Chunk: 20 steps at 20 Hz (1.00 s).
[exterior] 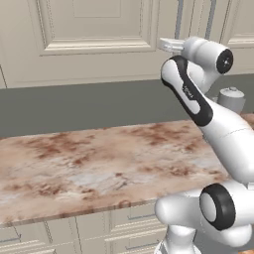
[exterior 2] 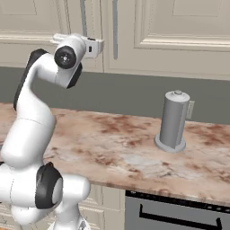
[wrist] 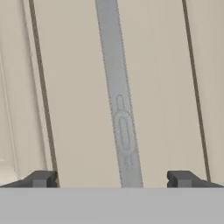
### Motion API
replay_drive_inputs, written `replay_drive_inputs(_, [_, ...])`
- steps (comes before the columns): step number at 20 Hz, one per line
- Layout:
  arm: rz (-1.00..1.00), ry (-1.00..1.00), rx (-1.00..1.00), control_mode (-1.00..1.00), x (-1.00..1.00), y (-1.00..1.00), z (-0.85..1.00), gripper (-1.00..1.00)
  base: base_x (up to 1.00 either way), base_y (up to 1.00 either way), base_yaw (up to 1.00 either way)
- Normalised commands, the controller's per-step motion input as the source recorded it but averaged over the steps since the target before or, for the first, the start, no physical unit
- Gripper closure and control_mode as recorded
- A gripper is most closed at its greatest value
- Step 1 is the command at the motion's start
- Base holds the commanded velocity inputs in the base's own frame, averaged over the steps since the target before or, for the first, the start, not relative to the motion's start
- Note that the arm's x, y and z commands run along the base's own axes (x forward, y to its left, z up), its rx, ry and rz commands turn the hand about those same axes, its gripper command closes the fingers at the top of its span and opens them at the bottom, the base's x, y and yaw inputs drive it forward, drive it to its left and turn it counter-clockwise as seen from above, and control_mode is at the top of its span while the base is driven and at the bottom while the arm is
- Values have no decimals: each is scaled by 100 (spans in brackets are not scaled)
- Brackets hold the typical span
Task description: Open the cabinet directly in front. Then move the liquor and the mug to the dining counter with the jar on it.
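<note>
Up against the cabinet (exterior 2: 148, 31), the gripper (wrist: 111, 178) faces a long vertical grey bar handle (wrist: 119, 96) — in the hand view the bar runs nearly straight up between the two dark tips, and the jaws stand wide open with nothing between them. From the right base view the hand sits high, just beside the pair of handles where two cream doors meet; the doors are shut.

The step in hand looks like taking hold of that handle. To do it well, I would ease the hand forward until the bar lies fully between the fingers (wrist: 41, 178), keep it centred as it is now, and correct the slight tilt of the bar in the hand view so the pads close squarely on it. Close firmly before pulling, then draw back along an arc about the door's hinge side rather than straight out, or the grip may slip off the smooth bar.

Below, a tall grey domed canister (exterior 2: 173, 120) stands on the marble tabletop (exterior: 89, 163), well apart from the arm.
</note>
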Motion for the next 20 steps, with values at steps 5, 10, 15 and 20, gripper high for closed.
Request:
replay_drive_inputs(5, [0,3,0,-100,100,0,-13,-100,0,0,0])
replay_drive_inputs(10, [0,3,0,-100,72,0,-10,100,0,0,0])
replay_drive_inputs(15, [0,0,0,-100,0,0,0,100,0,0,0])
replay_drive_inputs(20, [0,-1,0,-100,-11,0,6,100,0,0,0])
